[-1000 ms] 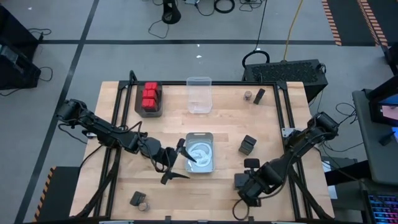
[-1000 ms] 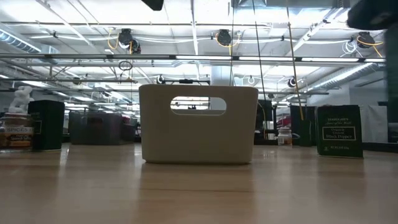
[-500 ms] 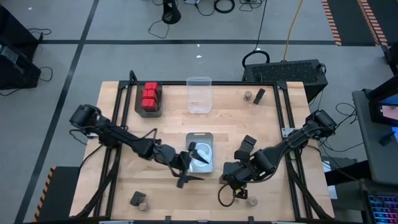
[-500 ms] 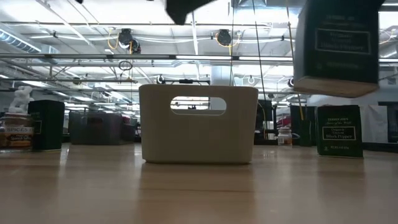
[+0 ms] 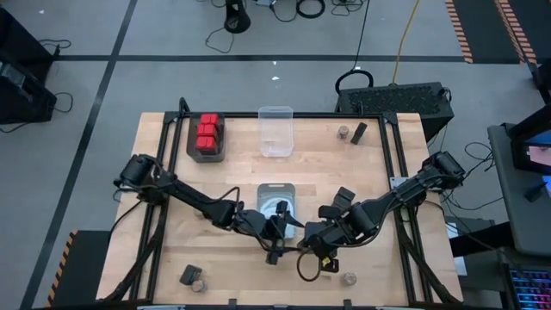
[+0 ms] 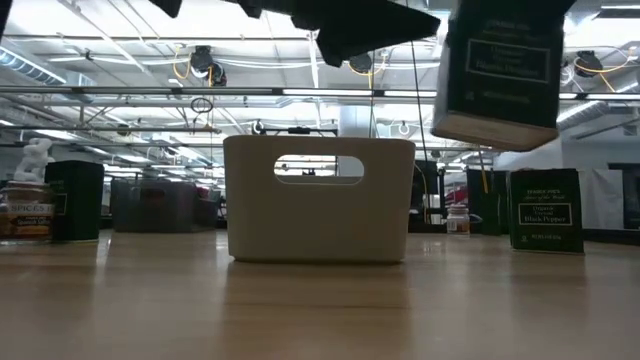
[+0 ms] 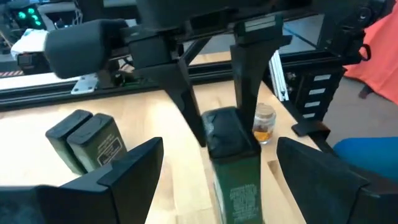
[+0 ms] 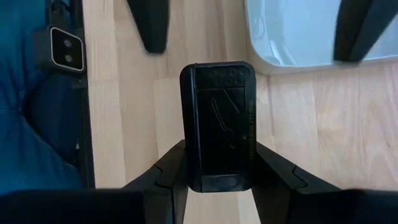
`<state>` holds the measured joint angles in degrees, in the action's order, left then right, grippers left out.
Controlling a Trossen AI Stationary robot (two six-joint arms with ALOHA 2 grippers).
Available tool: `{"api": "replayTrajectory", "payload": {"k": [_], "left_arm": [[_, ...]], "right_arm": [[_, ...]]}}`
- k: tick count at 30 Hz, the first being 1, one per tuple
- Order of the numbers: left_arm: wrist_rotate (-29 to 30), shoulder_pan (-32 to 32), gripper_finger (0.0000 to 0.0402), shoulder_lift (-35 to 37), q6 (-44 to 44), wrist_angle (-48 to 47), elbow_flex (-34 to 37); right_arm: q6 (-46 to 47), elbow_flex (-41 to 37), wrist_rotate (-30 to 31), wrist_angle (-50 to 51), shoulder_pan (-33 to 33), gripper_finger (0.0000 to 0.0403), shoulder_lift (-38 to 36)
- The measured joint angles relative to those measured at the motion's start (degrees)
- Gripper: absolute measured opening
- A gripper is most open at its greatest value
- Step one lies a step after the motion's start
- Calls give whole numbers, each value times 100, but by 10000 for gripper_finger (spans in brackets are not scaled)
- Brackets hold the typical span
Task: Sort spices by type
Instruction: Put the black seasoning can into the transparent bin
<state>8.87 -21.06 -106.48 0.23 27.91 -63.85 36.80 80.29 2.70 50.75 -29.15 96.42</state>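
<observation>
My right gripper (image 5: pixel 315 244) is shut on a black boxy spice tin (image 6: pixel 500 65) and carries it in the air just near of the silvery tin (image 5: pixel 277 207). My left gripper (image 5: pixel 277 234) is open. In the left wrist view its fingers (image 7: pixel 112 180) stand on either side of that tin (image 7: pixel 235 168) with gaps showing. Red boxes (image 5: pixel 207 133) sit in a dark tray at the far left. Two black tins (image 5: pixel 343 200) stand right of centre. Round jars (image 5: pixel 349 278) and other black tins stand on their bases near the table's corners. My right gripper pinches the black tin by its upper end (image 8: pixel 217 165) between the two fingers (image 8: pixel 168 171), one on each broad side. It comes from above, pointing down. The tin hangs below the fingers, lifted clear of the table and slightly tilted.
A clear plastic bin (image 5: pixel 275 131) stands at the far edge, centre. A jar and a black tin (image 5: pixel 351 132) stand at the far right, another pair (image 5: pixel 191 275) at the near left. Both arms crowd the near centre. In the low view a black tin (image 6: pixel 545 210) stands behind.
My right gripper has risen with the black tin from the near right and carried it toward the table's left, so the tin now hangs clear of the table. My left gripper has moved toward the table's right, up to the tin, and has stayed open.
</observation>
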Motion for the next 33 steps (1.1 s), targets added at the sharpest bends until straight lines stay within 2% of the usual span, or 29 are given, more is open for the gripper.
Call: {"api": "replayTrajectory", "payload": {"k": [18, 33], "left_arm": [[49, 52, 320, -50, -201, -167, -66], [65, 116, 320, -49, -299, -386, -66]], "right_arm": [[-477, -4, 28, -280, 281, 121, 0], [-518, -4, 20, -280, 365, 121, 0]]}}
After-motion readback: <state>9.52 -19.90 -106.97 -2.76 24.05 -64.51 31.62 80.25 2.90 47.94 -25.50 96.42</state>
